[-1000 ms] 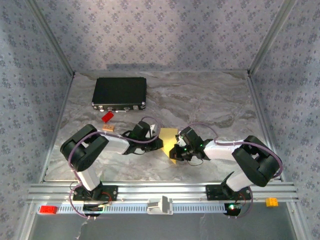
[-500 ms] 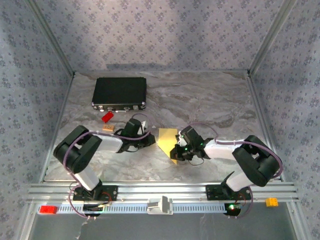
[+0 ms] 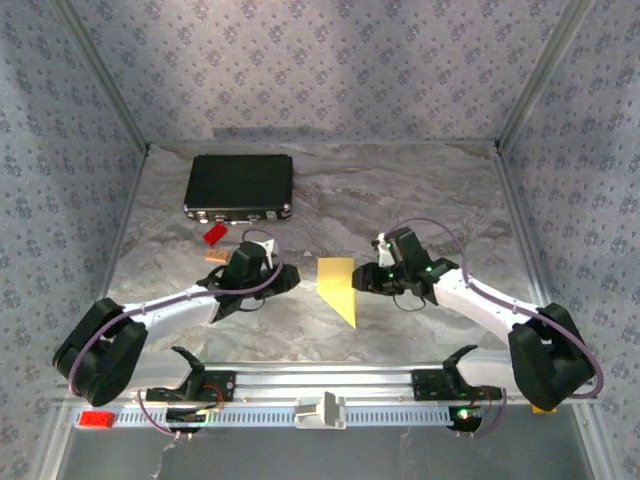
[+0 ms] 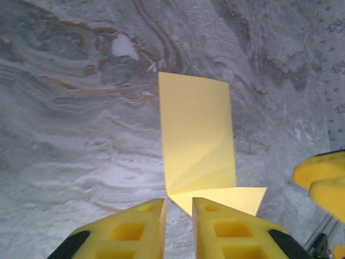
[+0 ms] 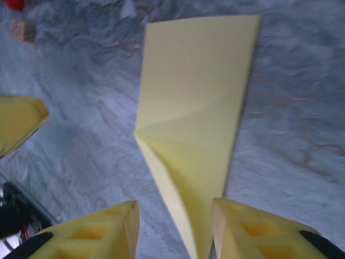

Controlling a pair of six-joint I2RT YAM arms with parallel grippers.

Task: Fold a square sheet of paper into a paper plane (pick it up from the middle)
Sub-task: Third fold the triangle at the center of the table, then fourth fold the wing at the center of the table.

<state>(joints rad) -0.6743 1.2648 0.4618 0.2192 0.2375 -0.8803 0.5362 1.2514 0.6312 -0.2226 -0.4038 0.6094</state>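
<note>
Top external view: a grey marbled desk (image 3: 420,200) inside walls of patterned fabric. A partly folded piece of pale-yellow paper (image 3: 338,287) lies flat near the middle of the desk. Its far end is square and its near end tapers to a point.

The left arm (image 3: 170,305) reaches in from the left and the right arm (image 3: 480,300) from the right. Their heads sit either side of the paper and are apart from it.

At the far left a black case (image 3: 239,186) lies closed. A small red brick (image 3: 214,234) is just near of it, and a small tan block (image 3: 217,256) sits near of the brick, close to the left arm's wrist.

Left wrist view: the left jaws are parted by a narrow gap with nothing between them. They hang above the desk beside a corner of the paper, where a diagonal fold shows.

Right wrist view: the right jaws are spread wide and grip nothing. The paper's pointed end appears in the gap between them, lying on the desk below. A raised crease runs along that tapered end.
</note>
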